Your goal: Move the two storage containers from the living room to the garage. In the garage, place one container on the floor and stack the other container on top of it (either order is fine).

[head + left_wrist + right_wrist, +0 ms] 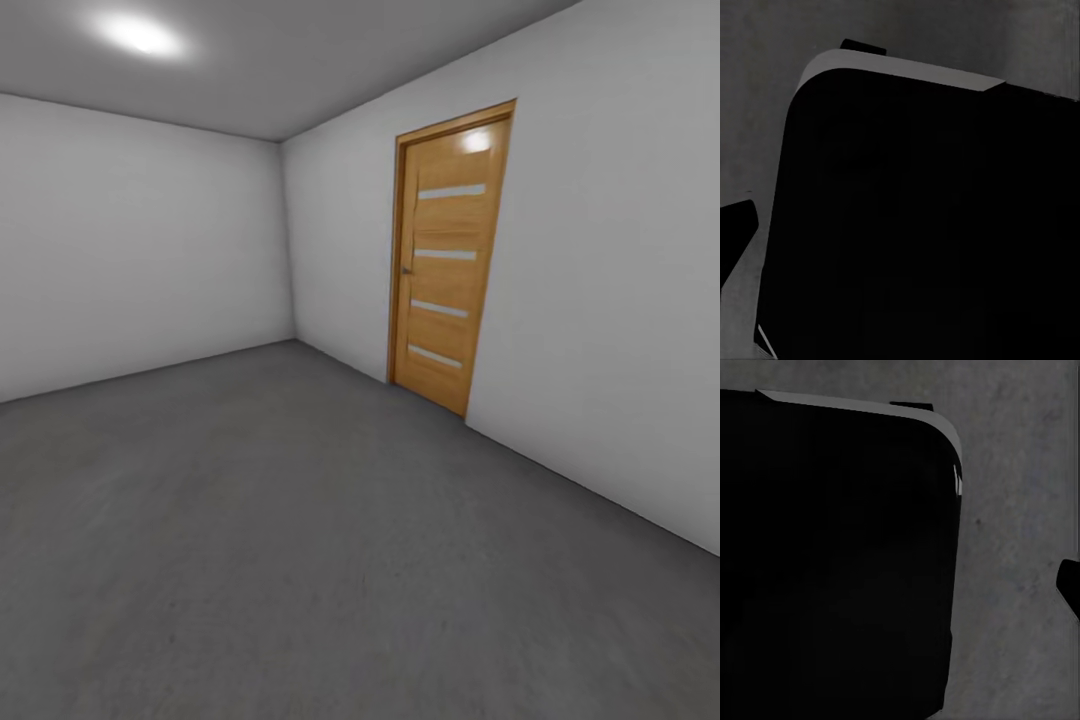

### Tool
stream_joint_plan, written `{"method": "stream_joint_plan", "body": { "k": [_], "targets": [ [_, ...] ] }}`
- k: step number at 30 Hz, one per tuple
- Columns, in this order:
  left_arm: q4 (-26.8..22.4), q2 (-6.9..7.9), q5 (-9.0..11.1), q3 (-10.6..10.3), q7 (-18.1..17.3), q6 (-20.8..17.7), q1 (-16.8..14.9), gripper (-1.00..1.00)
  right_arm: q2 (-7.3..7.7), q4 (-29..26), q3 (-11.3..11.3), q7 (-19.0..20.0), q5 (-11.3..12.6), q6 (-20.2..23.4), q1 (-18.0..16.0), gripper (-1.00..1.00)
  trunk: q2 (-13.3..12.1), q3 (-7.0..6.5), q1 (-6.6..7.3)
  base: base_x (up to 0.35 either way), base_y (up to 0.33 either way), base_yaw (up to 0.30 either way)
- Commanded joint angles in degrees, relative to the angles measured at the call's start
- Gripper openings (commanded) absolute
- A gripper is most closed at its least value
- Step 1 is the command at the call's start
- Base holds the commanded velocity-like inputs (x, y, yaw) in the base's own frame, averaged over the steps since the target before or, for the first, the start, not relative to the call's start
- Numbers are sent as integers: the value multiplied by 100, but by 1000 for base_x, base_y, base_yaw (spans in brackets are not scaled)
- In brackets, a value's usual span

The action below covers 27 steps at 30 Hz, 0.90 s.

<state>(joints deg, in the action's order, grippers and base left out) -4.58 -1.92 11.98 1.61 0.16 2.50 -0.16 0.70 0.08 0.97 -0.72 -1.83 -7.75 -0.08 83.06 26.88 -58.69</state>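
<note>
Ahead of the robot, the head view takes in a bare corner of the garage: dark grey, rough floor (300, 560) running back to plain pale grey walls (140, 250) that meet at a corner left of centre. A wooden door (448, 260) stands shut in the right-hand wall, warm orange-brown with four narrow pale horizontal panes and a small handle on its left edge (a bright glint sits near its top). One round ceiling light (140, 35) glows at the upper left. From the left wrist view, a large black rounded-corner body (922, 225) with a thin grey edge along one side covers most of the picture, the same grey floor showing past it, and a dark wedge (736, 232) pokes in at the border; whether that is a finger I cannot tell. From the right wrist view a like black rounded mass (832, 562) lies over mottled grey floor, with a small dark shape (1069, 585) at the far border. How wide either claw stands, or whether it has hold of anything, cannot be told from these pictures. No orange-red container can be made out here.
</note>
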Motion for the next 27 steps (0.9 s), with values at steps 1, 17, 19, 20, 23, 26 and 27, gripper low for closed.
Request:
{"method": "stream_joint_plan", "body": {
  "k": [1, 17, 19, 20, 23, 26, 27],
  "targets": [
    [1, -2, 25, 12, 2, 15, -2, 100, 1, 1, 8, -7, -19, -16, -1, 100, 2, 5, -3, 323, 0, 0],
    [18, -7, 19, 19, 2, 23, -2, 100, 1, 1, 8, -7, -19, -16, -1, 100, 2, 5, -3, 323, 0, 0],
    [18, -4, 21, 17, 2, 23, -2, 100, 1, 1, 8, -7, -19, -16, -1, 100, 2, 5, -3, 323, 0, 0],
    [19, -3, 22, 13, 2, 23, -2, 100, 1, 1, 8, -7, -19, -16, -1, 100, 2, 5, -3, 323, 0, 0],
    [19, -8, 21, 9, 2, 23, -2, 100, 1, 1, 8, -7, -19, -16, -1, 100, 2, 5, -3, 323, 0, 0],
    [23, -16, 1, -13, 2, 23, -2, 100, 1, 1, 8, -7, -19, -16, -1, 100, 2, 5, -3, 323, 0, 0],
    [22, -16, -2, -17, 2, 23, -2, 100, 1, 1, 8, -7, -19, -16, -1, 100, 2, 5, -3, 323, 0, 0]
  ]
}}
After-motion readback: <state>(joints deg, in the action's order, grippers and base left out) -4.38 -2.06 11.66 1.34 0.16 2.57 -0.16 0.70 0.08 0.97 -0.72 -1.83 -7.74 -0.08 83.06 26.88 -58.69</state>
